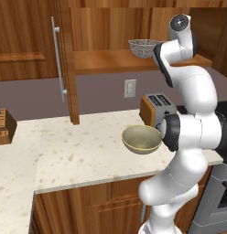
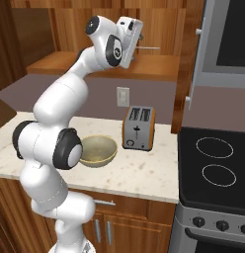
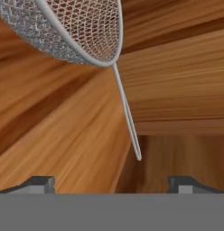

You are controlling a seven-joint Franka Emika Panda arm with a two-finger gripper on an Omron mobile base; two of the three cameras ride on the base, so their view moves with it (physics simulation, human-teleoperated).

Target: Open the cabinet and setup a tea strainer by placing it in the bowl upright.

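Observation:
The cabinet [image 1: 24, 41] stands open, its door swung out to the left with the silver bar handle [image 1: 58, 59] showing. On its lower shelf [image 1: 106, 61] sits the tea strainer [image 1: 143, 48], a grey mesh dish. In the hand view the tea strainer [image 3: 73, 27] is at the upper left, and its thin wire handle [image 3: 127, 113] runs down toward the fingers. My gripper [image 3: 113, 184] is open just short of the handle's end, holding nothing. In the right base view the gripper [image 2: 138, 39] is raised to shelf height. The tan bowl [image 1: 142, 139] rests upright on the counter below.
A toaster [image 2: 138, 127] stands right behind the bowl, against the wall below an outlet [image 2: 123, 96]. A black stovetop [image 2: 216, 165] lies to the right, with a microwave [image 2: 228, 34] above it. A wooden knife block [image 1: 3, 125] sits at the far left of the counter.

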